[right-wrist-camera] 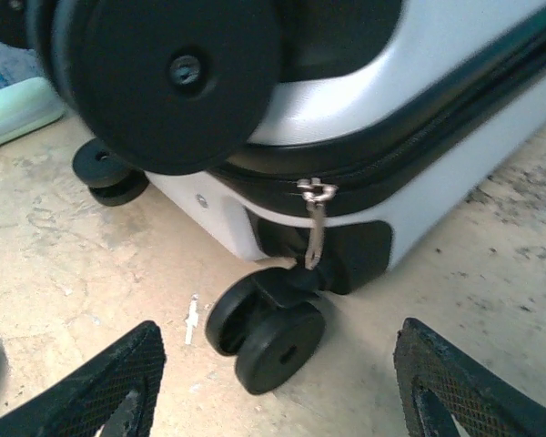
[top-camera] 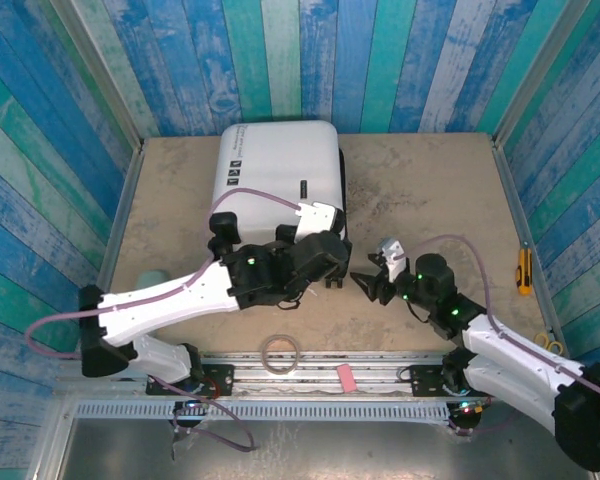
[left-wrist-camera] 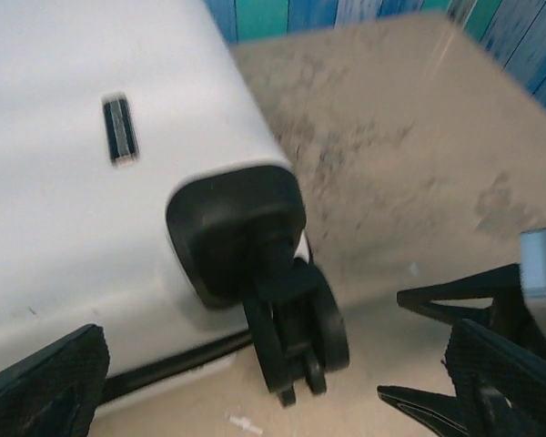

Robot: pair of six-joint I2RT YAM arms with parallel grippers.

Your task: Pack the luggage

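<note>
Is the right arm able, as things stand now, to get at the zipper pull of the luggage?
Probably yes. The right tool is open and faces the zipper pull at the corner of the luggage; nothing lies between, though a wheel sits just below.

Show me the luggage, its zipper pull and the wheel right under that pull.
luggage (top-camera: 275,165), top external view, white shell's upper face.
zipper pull (right-wrist-camera: 315,226), right wrist view, hanging metal tab.
wheel (right-wrist-camera: 278,348), right wrist view, black caster's outer disc.

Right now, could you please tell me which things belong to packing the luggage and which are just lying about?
For the job: luggage, zipper pull.
Lying about: tape roll, yellow cutter, yellow-handled scissors, pink strip.
</note>
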